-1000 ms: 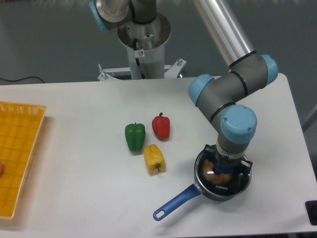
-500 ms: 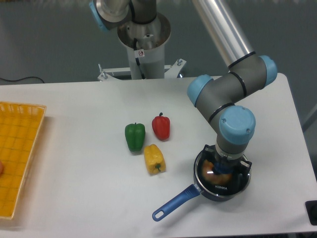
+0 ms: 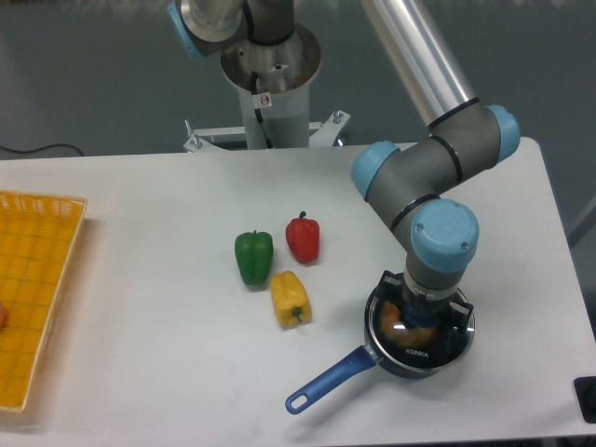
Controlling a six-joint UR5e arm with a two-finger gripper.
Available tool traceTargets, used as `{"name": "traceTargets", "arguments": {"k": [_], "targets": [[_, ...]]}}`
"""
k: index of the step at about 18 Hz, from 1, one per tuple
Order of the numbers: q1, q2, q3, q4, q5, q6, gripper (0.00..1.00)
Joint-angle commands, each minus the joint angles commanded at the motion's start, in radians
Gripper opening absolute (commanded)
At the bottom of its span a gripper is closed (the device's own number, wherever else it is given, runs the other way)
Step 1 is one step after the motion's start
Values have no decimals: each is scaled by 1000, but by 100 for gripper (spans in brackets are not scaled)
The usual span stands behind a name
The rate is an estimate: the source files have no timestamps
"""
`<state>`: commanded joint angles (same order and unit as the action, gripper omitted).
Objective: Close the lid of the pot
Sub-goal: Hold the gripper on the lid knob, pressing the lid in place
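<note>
The black pot [image 3: 402, 365] with its long blue handle [image 3: 328, 381] sits near the table's front right. The clear glass lid [image 3: 414, 346] with "KONKA" lettering lies on top of the pot, and something orange shows through it. My gripper [image 3: 421, 315] points straight down over the lid's centre, where the blue knob is hidden by the wrist. The fingers are mostly hidden, so I cannot tell whether they are shut on the knob.
A green pepper [image 3: 253, 256], a red pepper [image 3: 303, 237] and a yellow pepper [image 3: 291, 298] lie left of the pot. A yellow basket [image 3: 33, 289] sits at the table's left edge. The table's right edge is close to the pot.
The arm and the pot with its lid have barely moved. The peppers have not moved.
</note>
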<state>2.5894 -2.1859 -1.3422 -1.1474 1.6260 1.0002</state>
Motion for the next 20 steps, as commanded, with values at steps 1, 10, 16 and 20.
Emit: {"name": "traceTargets", "arguments": {"k": [1,10,16,20], "targets": [[0,0,0,0,0,2,76],[0,2,0,0,0,2,78],[0,3,0,0,0,3,80],[2,8,2,0,-2,5,84]]}}
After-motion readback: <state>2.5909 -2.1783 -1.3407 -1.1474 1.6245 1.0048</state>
